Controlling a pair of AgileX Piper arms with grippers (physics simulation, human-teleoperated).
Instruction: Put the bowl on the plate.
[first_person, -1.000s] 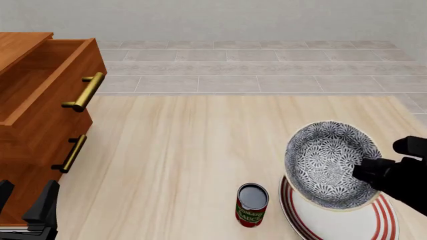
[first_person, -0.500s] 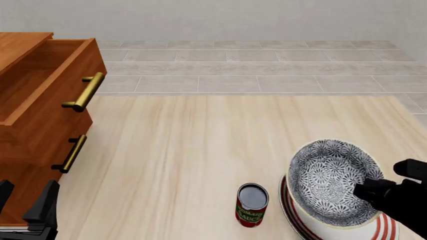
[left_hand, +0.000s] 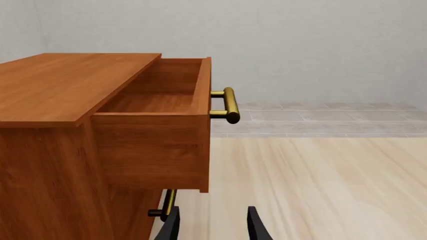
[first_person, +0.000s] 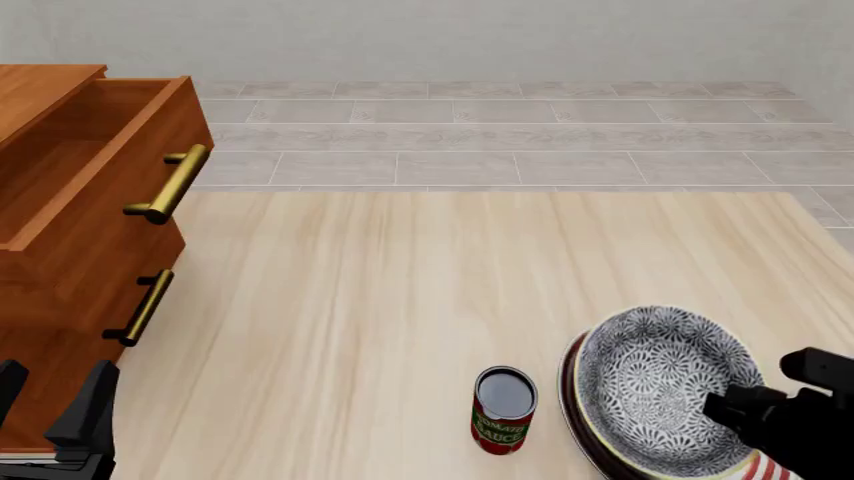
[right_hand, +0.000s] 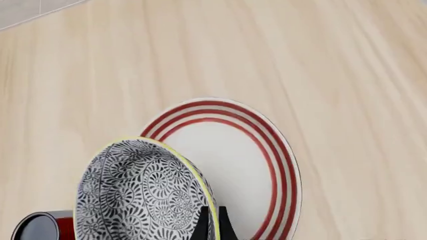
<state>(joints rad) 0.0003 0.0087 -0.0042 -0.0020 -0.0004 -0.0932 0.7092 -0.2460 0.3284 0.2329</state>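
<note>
Claw of the right arm (first_person: 731, 398) is clamped across the rim of the bowl (first_person: 663, 390), one finger inside the wall and one outside; the right wrist view confirms the two fingertips pinched on the pale rim edge (right_hand: 212, 226). Bowl is low over the plate (right_hand: 253, 165), tilted, its open mouth turned partly toward the tomato sauce can (first_person: 505, 410). Whether the bowl's foot touches the plate cannot be told from either view.

Placement: in the front view the bowl covers most of the plate, leaving red rings exposed only at the plate's edge near the claw. In the wrist view the bowl sits toward the can side of the plate, overhanging that rim, with the plate's white centre largely bare.

Assessment: the lowering step is near its end, but the bowl looks off-centre and not level. Recommended handling: level the bowl so its foot is parallel to the plate, shift it away from the can toward the plate's centre, then lower slowly until contact before opening the fingers. Releasing while tilted risks the bowl rocking or sliding off the plate toward the can, which stands just beside the plate.

Left claw (left_hand: 212, 227) is spread apart and empty, beside the wooden drawer cabinet (left_hand: 100, 135), well apart from the plate. Tabletop (first_person: 400, 300) between cabinet and can carries nothing.
</note>
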